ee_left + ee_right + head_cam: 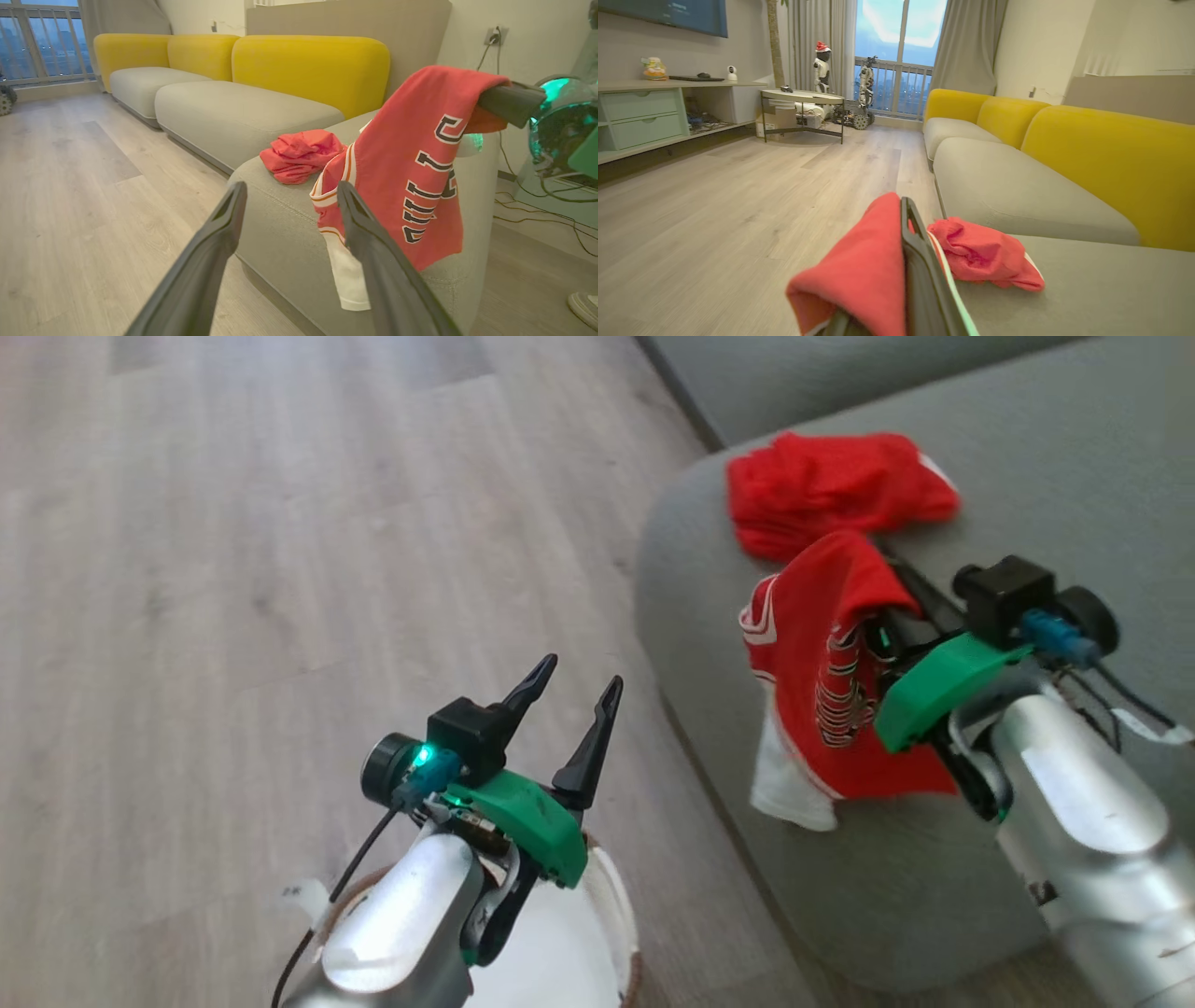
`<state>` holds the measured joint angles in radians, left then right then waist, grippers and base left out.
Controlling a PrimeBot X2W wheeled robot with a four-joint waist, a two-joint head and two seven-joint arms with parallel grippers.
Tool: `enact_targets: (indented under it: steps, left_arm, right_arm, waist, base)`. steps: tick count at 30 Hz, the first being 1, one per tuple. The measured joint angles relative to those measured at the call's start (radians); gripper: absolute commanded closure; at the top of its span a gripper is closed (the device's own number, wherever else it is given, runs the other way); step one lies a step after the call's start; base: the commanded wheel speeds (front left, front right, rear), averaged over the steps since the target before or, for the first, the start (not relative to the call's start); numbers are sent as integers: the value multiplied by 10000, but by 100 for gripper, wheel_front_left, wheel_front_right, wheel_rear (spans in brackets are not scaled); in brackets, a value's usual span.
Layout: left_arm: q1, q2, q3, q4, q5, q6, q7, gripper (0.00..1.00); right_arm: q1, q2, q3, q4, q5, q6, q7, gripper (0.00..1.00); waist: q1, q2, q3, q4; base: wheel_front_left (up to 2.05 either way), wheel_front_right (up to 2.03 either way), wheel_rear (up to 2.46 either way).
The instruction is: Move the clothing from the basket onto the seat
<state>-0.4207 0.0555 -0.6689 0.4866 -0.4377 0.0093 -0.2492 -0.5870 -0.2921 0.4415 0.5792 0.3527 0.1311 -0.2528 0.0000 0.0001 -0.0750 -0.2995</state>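
My right gripper [882, 560] is shut on the red jersey [822, 681], which drapes over its fingers [917, 261] above the grey-green seat [1055, 457]. The jersey's [411, 168] lettering faces the left wrist view, and its white sleeve hangs over the seat's front edge [280, 210]. Behind it, the crumpled red shorts [831, 490] lie on the seat, apart from the jersey. My left gripper [583, 670] is open and holds nothing, raised over the floor left of the seat. Below its forearm shows part of the basket's rim [627, 933] with a white bottom.
Pale wood floor [280, 569] spreads to the left of the seat. More sofa seats with yellow backrests [1111, 158] run beyond it. Cables [537, 210] and a shoe [584, 303] lie on the floor at the seat's far side. A low table [803, 100] stands across the room.
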Motion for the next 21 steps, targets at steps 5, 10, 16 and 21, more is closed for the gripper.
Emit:
enact_targets:
  steps: [5, 10, 16, 21]
  left_arm:
    - [8, -46, -4, -113, 8, 0, -2, 0]
    - [23, -77, -8, -226, 38, 0, -4, 0]
    - [46, -86, -25, -337, 123, 2, -4, 0]
    - [215, -86, -134, -504, 232, 61, -4, 0]
  right_arm:
    - [4, -176, -257, -357, -19, 0, 167, 100]
    - [5, -284, -493, -731, -88, 0, 351, 100]
    - [15, -301, -677, -999, -86, 0, 598, 100]
    - [6, -410, -903, -995, -104, 0, 771, 100]
  waist:
    - [0, 0, 213, -773]
    - [0, 0, 464, -1416]
    - [0, 0, 781, -1702]
    - [0, 0, 863, -1415]
  base:
    - [0, 0, 0]
    - [0, 0, 0]
    - [0, 0, 0]
    - [0, 0, 0]
